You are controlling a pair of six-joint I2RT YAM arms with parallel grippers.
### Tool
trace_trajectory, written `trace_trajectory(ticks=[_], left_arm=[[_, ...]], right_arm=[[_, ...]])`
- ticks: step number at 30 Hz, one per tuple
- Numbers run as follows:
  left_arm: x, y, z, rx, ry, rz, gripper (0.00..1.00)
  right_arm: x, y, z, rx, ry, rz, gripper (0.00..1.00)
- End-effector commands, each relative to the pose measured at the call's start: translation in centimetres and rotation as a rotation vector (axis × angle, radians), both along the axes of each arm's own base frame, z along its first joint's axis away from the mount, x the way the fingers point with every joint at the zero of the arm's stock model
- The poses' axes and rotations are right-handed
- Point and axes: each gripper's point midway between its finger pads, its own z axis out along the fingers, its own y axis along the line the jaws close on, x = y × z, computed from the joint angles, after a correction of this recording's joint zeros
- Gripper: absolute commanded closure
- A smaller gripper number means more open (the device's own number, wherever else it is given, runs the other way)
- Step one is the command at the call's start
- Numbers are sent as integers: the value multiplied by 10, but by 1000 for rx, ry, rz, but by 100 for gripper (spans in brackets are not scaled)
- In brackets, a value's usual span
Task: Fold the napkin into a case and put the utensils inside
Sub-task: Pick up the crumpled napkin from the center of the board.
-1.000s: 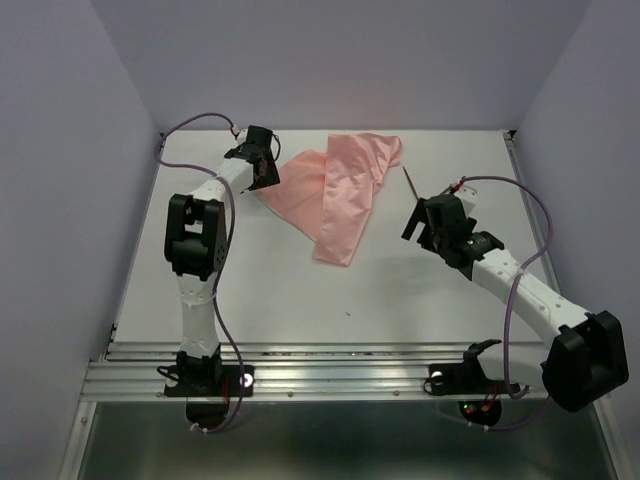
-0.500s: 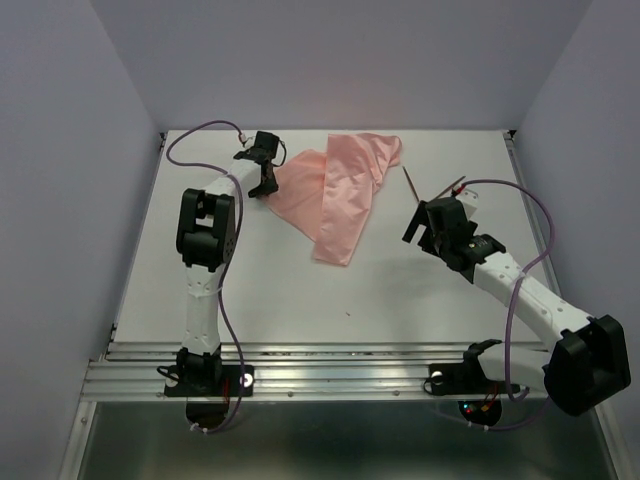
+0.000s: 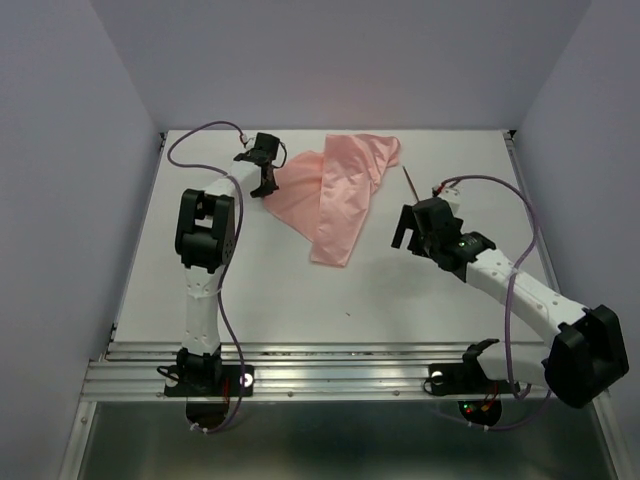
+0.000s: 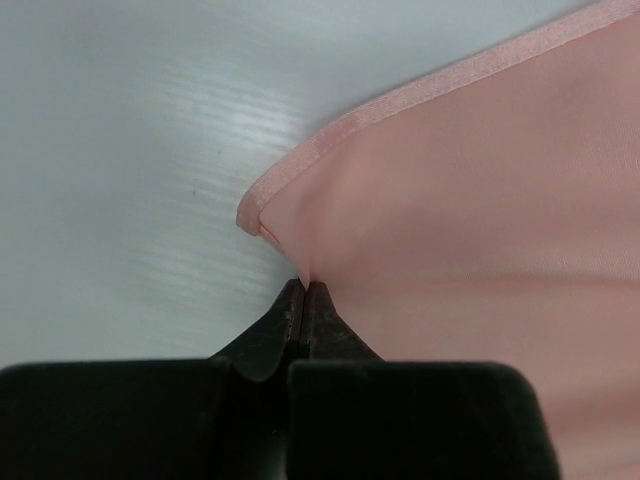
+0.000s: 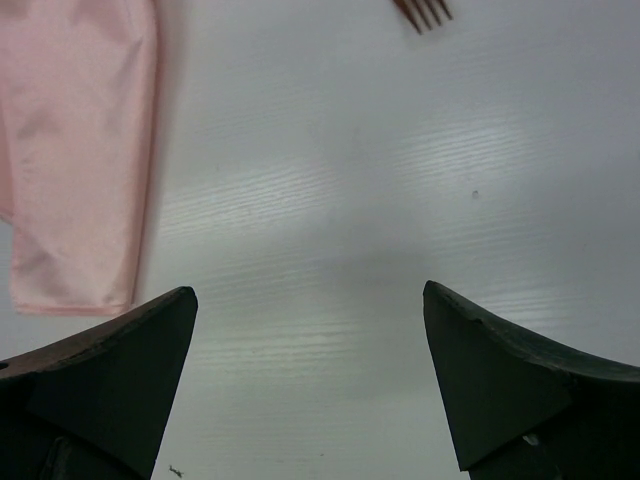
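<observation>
On worktop (image 3: 280, 290), napkin (image 3: 335, 195) lies far centre, partly folded over itself. Left gripper (image 3: 266, 186) at its left corner. Utensils (image 3: 411, 181) just right of its far end. Right gripper (image 3: 405, 238) right of its near end, before utensils.

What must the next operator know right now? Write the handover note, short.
Left gripper: fingers shut, nipping the napkin beside its left corner.
Right gripper: open, empty, above bare table between napkin and fork.
Done: napkin loosely folded over itself at the far centre of the table, not a case yet.
Utensils: fork lies right of the napkin, outside it; a second one I cannot make out.
Left to do: finish the folds, then load the utensils.
</observation>
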Motion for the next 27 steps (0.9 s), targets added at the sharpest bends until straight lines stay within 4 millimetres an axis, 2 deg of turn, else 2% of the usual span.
trace_trajectory(ticks=[1,2,4,5,6,7,10,11,12,13,18,27], left_arm=[[-26,2,38,-31,-17,-20,100],[-40,4,31,-33,9,-23,100],[-59,4,38,-58,6,-29,100],[-65,4,38,-65,8,-29,100],[-70,2,41,-82,4,-36,100],[-80,3,41,-92,8,-34,100],[-92,-2,45,-135,2,-51,100],[-99,-2,39,-145,18,-55,100],[-101,-4,39,-154,18,-58,100],[-103,-5,41,-166,12,-65,100],[-108,-3,38,-158,19,-67,100],[-108,-3,35,-147,30,-90,100]], right_arm=[[10,48,25,-74,-47,147,0],[5,68,26,-106,-56,200,1],[6,97,23,-179,-50,278,1],[-2,120,22,-224,-65,333,2],[-4,133,20,-255,-69,370,3],[-2,151,12,-308,-60,420,3],[-12,189,0,-395,-72,533,10],[-13,198,-16,-428,-51,564,12],[-14,210,-17,-433,-56,595,19],[-19,220,-22,-452,-60,639,21],[-23,232,-58,-548,-5,713,25],[-17,222,-85,-629,25,655,44]])
